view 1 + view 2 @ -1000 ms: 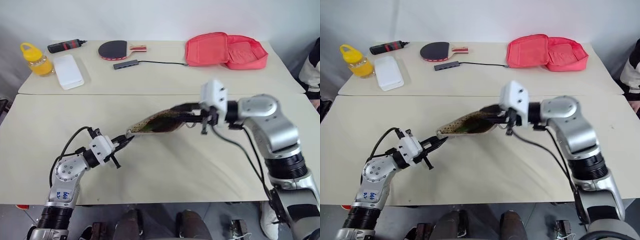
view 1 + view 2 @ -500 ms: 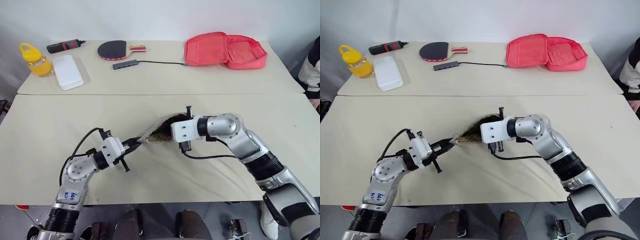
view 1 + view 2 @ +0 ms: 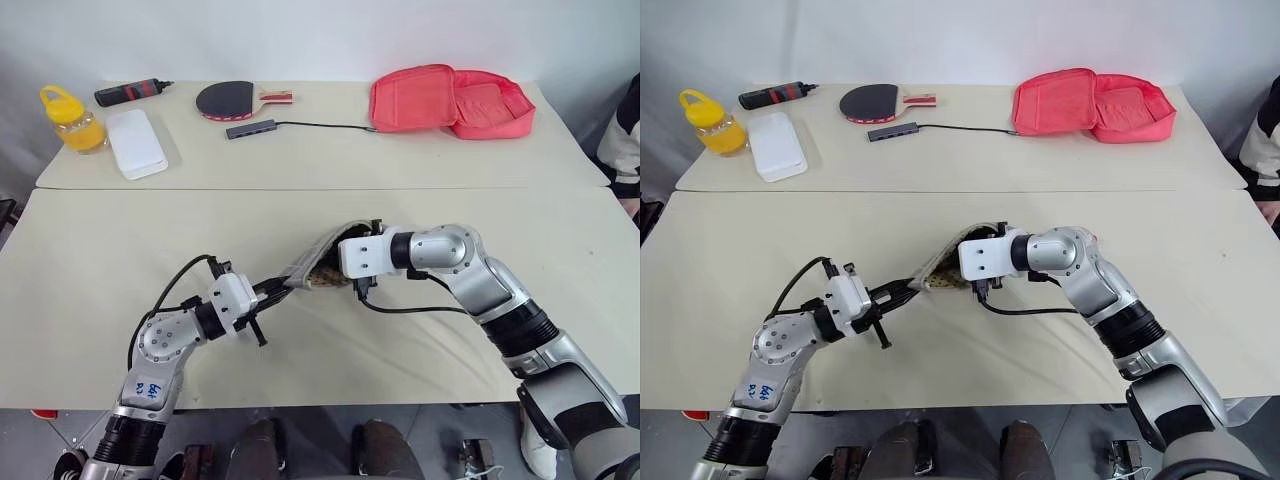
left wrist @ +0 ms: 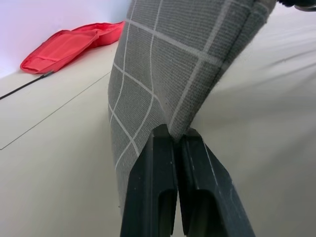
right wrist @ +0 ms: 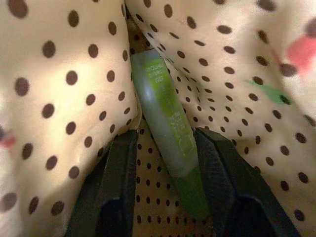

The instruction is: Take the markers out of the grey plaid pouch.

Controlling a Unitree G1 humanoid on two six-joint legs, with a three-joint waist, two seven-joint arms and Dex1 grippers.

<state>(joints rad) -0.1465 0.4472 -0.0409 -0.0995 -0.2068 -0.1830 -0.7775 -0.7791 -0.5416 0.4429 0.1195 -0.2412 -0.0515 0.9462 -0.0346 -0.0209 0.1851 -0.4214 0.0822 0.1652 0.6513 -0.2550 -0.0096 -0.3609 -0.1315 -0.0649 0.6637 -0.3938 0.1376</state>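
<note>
The grey plaid pouch (image 3: 308,263) hangs just above the middle of the near table, its dotted brownish lining showing at the mouth. My left gripper (image 4: 176,136) is shut on the pouch's closed end, where grey cloth (image 4: 163,64) with white grid lines rises from between the fingers. My right gripper (image 3: 338,272) points into the pouch's open mouth from the right. Inside the pouch, a bright green marker (image 5: 163,113) lies along the fold of the lining. My right gripper (image 5: 167,138) stands open around it, one black finger on each side.
On the far table lie a pink-red zip case (image 3: 450,100), a table tennis paddle (image 3: 228,99), a grey USB hub (image 3: 252,129) with its cable, a white box (image 3: 136,142), a yellow bottle (image 3: 72,118) and a black-and-red gadget (image 3: 130,92). A person's sleeve (image 3: 622,130) shows at the right edge.
My right arm came down and rolled, and its gripper now sits in the pouch's mouth instead of holding that end up. The pouch sank lower. My left gripper shifted slightly right, still shut.
</note>
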